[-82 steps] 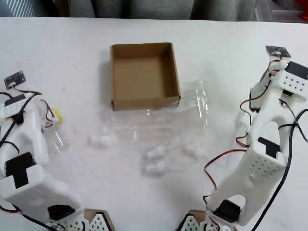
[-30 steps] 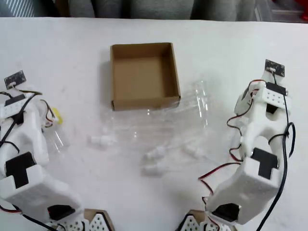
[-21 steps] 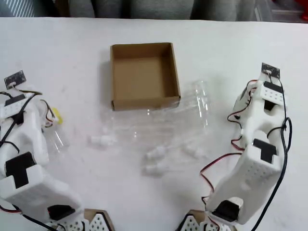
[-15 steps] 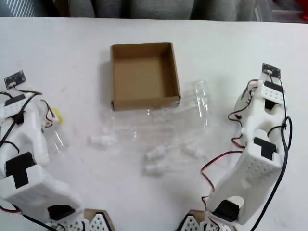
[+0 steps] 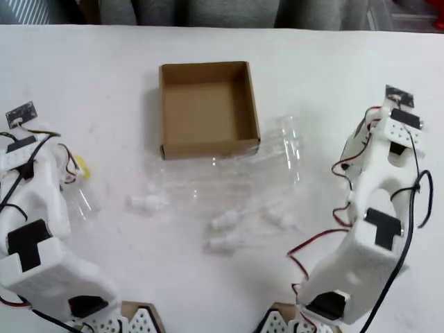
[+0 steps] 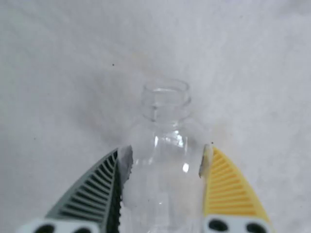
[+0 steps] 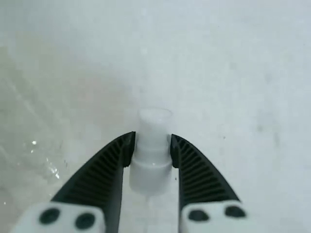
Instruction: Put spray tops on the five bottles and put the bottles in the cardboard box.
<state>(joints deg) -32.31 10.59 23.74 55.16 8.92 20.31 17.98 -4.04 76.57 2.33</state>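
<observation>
My left gripper (image 6: 163,165) is shut on a clear bottle (image 6: 164,145) whose open neck has no top and points away from the wrist. In the high view that bottle (image 5: 84,201) lies at the table's left side beside the yellow finger (image 5: 82,167). Between the black fingers of my right gripper (image 7: 151,145), shut on it, sits a white spray top (image 7: 151,160), just above the white table. Several more clear bottles (image 5: 290,147) and loose spray tops (image 5: 225,222) lie in front of the open cardboard box (image 5: 208,107), which holds nothing.
The right arm (image 5: 374,201) stands over the table's right side, the left arm (image 5: 31,208) over the left. One spray top (image 5: 146,202) lies apart, left of the bottle cluster. Bare table surrounds the box at the back.
The right arm's wrist swung in toward the centre, then shifted back slightly right and nearer. The left arm, its bottle and the loose parts have not moved.
</observation>
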